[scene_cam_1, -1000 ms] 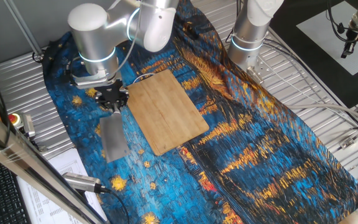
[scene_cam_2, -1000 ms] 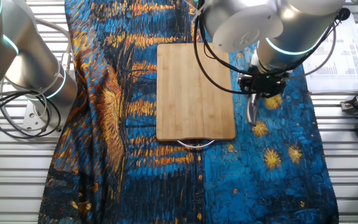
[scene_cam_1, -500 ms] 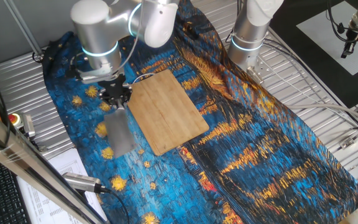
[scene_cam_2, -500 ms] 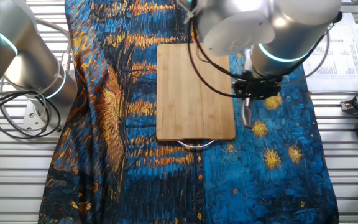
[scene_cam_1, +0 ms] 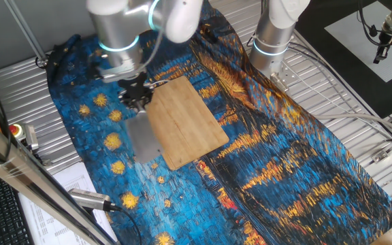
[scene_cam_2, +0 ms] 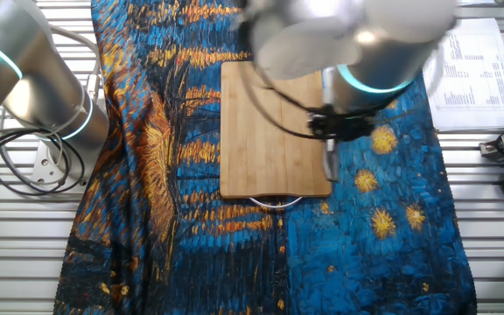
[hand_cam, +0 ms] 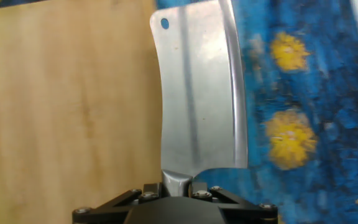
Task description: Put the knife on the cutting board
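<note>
My gripper (scene_cam_1: 137, 102) is shut on the handle of the knife (scene_cam_1: 143, 140), a grey metal cleaver held in the air with its broad blade flat. In the hand view the knife's blade (hand_cam: 197, 93) runs away from my gripper (hand_cam: 178, 185), with its left edge over the cutting board (hand_cam: 67, 106) and the rest over the blue cloth. The cutting board (scene_cam_1: 184, 121) is a tan bamboo rectangle lying on the cloth. In the other fixed view my gripper (scene_cam_2: 331, 131) hangs at the board's (scene_cam_2: 269, 127) right edge and the knife's handle shows below it.
A blue and orange painted cloth (scene_cam_1: 284, 170) covers the table. A second robot base (scene_cam_1: 272, 41) stands at the back. A silver-and-black cylindrical tool (scene_cam_1: 90, 199) and papers (scene_cam_1: 73, 190) lie at the front left. A red button (scene_cam_1: 14, 130) sits at the left edge.
My gripper has carried the knife from the cloth beside the board towards the board; the blade now overlaps the board's near edge.
</note>
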Controlling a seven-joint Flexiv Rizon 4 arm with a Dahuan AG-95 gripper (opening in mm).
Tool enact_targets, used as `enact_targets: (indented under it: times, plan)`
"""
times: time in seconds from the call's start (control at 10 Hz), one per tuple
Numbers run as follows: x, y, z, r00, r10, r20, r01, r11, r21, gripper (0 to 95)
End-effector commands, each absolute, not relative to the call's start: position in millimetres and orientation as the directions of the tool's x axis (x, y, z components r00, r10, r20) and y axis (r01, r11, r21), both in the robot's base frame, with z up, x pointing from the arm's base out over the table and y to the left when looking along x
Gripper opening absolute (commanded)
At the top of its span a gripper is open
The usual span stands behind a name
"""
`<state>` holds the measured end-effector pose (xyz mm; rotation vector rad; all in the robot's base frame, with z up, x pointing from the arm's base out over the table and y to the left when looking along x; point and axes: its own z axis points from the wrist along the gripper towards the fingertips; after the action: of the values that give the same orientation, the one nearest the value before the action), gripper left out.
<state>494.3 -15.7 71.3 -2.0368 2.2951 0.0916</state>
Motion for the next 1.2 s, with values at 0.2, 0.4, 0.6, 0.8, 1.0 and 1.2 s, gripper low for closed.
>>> enact_targets:
  times: [0.2,0.4,0.6,0.8,1.0,1.2]
  plan:
    - [478.5,-15.3,69.2,-0.112,-0.988,-0.107,-0.994,0.113,0.003,0.0]
    - [477.7,-15.4,68.9,-0.127,-0.987,-0.101,-0.992,0.128,0.0,0.0]
    - [477.7,-15.4,68.9,-0.132,-0.987,-0.087,-0.991,0.133,0.001,0.0]
    - [477.7,-15.4,68.9,-0.134,-0.986,-0.098,-0.991,0.134,0.006,0.0]
    - [477.7,-15.4,68.9,-0.126,-0.987,-0.096,-0.992,0.125,0.018,0.0]
    - [475.1,-16.2,68.1,-0.092,-0.99,-0.104,-0.995,0.088,0.037,0.0]
